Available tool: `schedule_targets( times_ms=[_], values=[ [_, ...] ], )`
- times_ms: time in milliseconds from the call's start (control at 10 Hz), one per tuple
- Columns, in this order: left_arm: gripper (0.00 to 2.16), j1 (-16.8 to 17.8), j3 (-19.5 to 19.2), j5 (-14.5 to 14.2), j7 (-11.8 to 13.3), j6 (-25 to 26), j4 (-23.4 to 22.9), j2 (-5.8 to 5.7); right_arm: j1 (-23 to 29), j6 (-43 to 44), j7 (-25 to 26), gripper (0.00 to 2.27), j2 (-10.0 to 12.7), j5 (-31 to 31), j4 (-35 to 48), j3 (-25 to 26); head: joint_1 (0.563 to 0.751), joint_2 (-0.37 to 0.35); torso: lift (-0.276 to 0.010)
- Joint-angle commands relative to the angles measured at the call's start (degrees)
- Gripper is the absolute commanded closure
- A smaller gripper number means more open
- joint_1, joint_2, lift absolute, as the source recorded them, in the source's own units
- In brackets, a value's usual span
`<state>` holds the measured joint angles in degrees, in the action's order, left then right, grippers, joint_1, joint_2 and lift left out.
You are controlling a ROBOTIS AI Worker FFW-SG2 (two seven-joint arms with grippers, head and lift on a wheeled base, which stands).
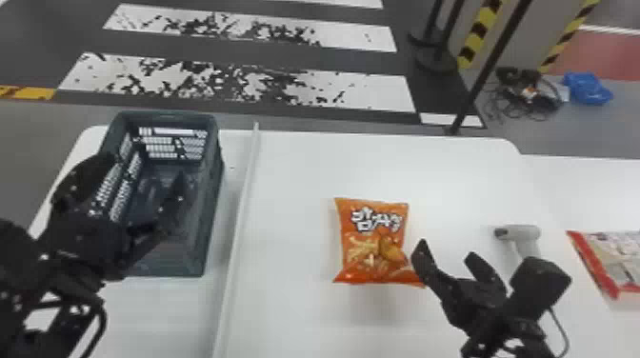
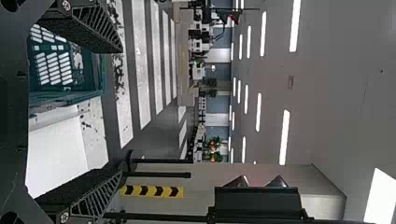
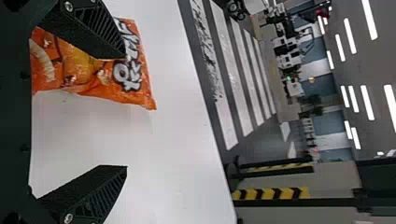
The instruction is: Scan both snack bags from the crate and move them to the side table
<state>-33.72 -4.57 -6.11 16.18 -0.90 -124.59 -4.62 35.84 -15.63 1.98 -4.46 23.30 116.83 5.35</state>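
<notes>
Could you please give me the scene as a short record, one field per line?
Crate: left end of the table, left of a white strip
Orange bag: lying flat, near the middle
Red-edged bag: far right, past the scanner
Scanner: lying between the right gripper and the red-edged bag
Left gripper: over the crate, fingers open, holding nothing
Right gripper: beside the orange bag's near right corner, fingers open, holding nothing
</notes>
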Motion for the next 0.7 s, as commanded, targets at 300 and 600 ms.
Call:
schedule_targets(
  times_ms=[300, 600],
  values=[
    [0.09, -0.7, -0.3, -0.6, 0.9, -1.2, 0.9, 0.32, -2.6, -36.4, -9.4, 0.09, 3.1, 23.2, 4.8, 14.3, 0.695, -0.049, -0.075],
    [0.09, -0.7, -0.3, -0.7, 1.2, -1.2, 1.6, 0.32, -5.3, -42.2, -9.6, 0.06, 4.0, 24.9, 3.8, 16.5, 0.695, -0.023, -0.075]
  ],
)
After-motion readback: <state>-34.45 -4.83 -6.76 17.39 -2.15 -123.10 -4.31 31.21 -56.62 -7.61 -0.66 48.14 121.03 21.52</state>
